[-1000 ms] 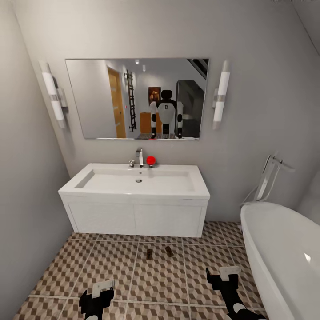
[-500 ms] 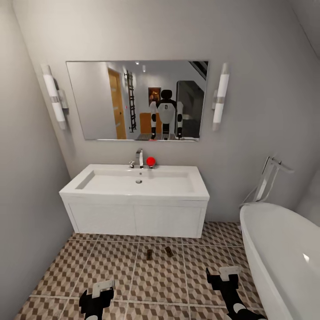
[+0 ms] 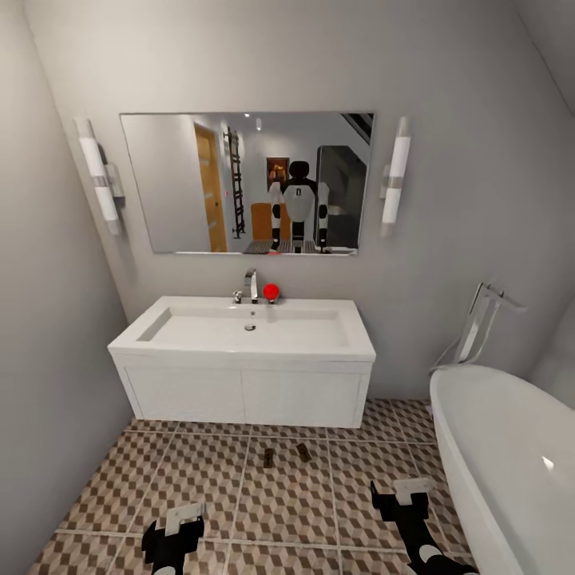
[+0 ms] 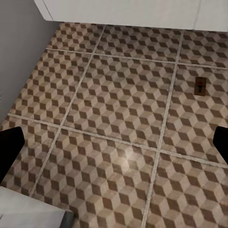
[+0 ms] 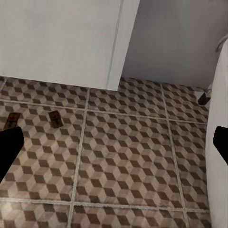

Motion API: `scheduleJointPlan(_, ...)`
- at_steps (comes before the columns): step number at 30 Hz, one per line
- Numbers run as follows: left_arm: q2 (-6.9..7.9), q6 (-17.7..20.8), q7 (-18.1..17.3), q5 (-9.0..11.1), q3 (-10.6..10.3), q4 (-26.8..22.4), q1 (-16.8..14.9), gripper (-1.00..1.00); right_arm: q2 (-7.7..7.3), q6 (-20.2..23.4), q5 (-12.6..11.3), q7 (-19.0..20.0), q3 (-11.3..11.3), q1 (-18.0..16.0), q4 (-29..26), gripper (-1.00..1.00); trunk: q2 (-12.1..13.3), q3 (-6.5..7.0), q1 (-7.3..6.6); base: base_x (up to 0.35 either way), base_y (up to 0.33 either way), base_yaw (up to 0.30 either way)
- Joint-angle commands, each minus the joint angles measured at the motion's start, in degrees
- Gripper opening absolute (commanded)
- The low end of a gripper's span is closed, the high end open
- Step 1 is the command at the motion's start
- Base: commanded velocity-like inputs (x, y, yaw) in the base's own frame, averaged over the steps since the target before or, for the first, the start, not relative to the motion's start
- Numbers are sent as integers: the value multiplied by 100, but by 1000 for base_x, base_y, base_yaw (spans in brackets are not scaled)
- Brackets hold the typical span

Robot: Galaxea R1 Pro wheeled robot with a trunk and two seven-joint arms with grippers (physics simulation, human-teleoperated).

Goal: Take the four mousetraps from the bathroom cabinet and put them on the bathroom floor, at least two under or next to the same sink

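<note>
**A:** Where were the mousetraps at that point?

**B:** Two lay flat on the bathroom floor (image 3: pixel 200 479), just in front of the white vanity (image 3: pixel 243 395) that carries the sink (image 3: pixel 247 327): the left mousetrap (image 3: pixel 268 458) and the right mousetrap (image 3: pixel 303 452), near each other but apart. Both sat on the same cube-patterned tiles. I saw no other traps, and the only sign of the cabinet was an orange-brown shape reflected in the mirror (image 3: pixel 247 184).

**A:** And the hands?

**B:** The left gripper (image 3: pixel 177 529) and the right gripper (image 3: pixel 399 499) hung low over the tiles, each with its fingers spread wide and nothing between them. The right wrist view caught both traps off at its left side.

**A:** So what could have gone wrong?

**B:** Mostly the base. The traps were tiny, dark and flat against a busy brown pattern, lying between the robot and the vanity. I'd judge that rolling forward or swinging round carelessly could have run over one or nudged it away from the sink, and that would undo the "next to the sink" condition.

**A:** Anything on the right?

**B:** The bathtub (image 3: pixel 511 463) crowded the right arm. A wide turn might have clipped its rim, or its tap stand (image 3: pixel 479 327).
</note>
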Motion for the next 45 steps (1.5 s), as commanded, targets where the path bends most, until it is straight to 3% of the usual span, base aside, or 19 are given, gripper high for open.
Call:
scheduleJointPlan(1,-8,-24,17,12,-41,22,-10,100,0,-14,-58,-7,52,-5,3,100,32,7,-20,0,0,0)
scheduleJointPlan(18,7,-24,17,12,-38,22,-10,100,0,-15,-58,-8,52,-5,3,100,713,313,-393,0,0,0)
scheduleJointPlan(45,13,-24,17,12,-41,22,-10,100,0,-17,-58,-8,52,-5,2,100,713,313,-393,0,0,0)
